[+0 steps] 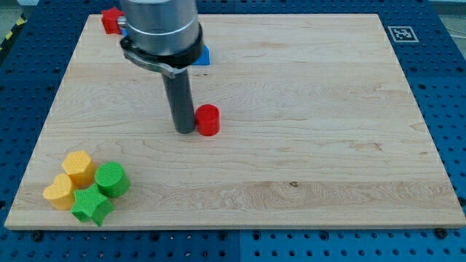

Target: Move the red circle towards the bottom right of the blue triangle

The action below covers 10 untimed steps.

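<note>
Two red blocks, two yellow, two green, two blue.

On the surface, my tip stands just left of the red circle, touching or nearly touching it, near the middle of the view. Behind them, toward the view's top, the blue triangle lies largely hidden by the arm; farther left at the top edge sits a red block. Well apart, at the view's bottom left, four blocks cluster: a yellow block behind another yellow block, a green circle to their right, a green star in front.
</note>
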Each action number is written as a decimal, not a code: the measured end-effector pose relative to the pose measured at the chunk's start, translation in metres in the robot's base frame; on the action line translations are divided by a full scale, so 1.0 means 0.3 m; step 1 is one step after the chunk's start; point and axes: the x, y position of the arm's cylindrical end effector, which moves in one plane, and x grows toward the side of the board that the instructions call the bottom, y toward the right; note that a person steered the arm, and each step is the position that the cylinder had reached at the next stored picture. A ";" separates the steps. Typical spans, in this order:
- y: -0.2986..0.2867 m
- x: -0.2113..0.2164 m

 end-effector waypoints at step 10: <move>0.396 -0.010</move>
